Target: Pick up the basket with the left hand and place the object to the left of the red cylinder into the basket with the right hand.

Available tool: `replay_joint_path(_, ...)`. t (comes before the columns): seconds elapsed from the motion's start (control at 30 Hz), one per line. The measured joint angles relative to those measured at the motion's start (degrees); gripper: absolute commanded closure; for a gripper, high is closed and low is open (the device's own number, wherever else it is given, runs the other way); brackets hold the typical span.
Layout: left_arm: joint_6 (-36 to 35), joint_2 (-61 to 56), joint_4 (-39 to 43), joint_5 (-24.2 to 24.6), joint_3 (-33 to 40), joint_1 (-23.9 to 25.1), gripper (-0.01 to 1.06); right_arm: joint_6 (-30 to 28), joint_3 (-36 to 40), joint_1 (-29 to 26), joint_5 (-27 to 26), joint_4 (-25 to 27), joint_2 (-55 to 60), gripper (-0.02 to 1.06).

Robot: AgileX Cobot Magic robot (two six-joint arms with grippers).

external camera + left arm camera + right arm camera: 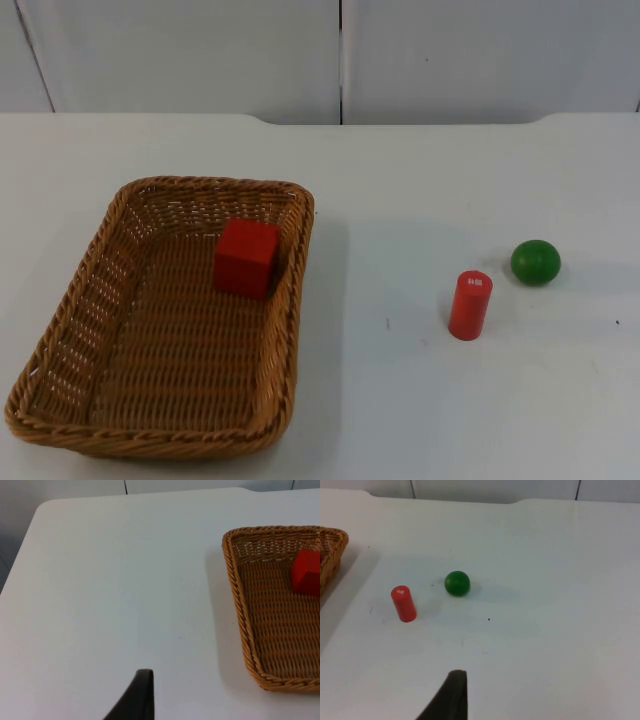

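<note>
Already the red cube (246, 258) sat inside the wicker basket (60, 340), towards its far right corner, and the basket rested flat on the table (400, 400) at the left of the scene. To the right, well apart from the basket, the red cylinder (470, 305) stood upright, with a green ball (535, 262) just beyond it on its far-right side. Nothing lay on the table between the cylinder and the basket, so the cube looked to be the thing once left of the cylinder, and the placing step appeared done.

From the left wrist camera, the left end effector (142, 692) hung over bare table to the left of the basket, whose near-left rim lay closest to it; the basket's long axis ran near to far. I could not tell whether it was spread or pressed together, as a single fingertip was visible. The left arm was plainly the nearer one to the basket, and any grasp of the rim would have called for a move to the right.

From the right wrist camera, the right end effector (451, 692) waited on the near side of the cylinder and ball, apart from both; its state too I could not tell.
</note>
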Motion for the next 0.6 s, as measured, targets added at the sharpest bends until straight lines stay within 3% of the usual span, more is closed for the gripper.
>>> replay_joint_path(0.6,0.0,0.0,0.0,0.0,0.0,0.0,0.0,0.0,0.0,-0.62,0.0,0.0,0.0,-0.01)
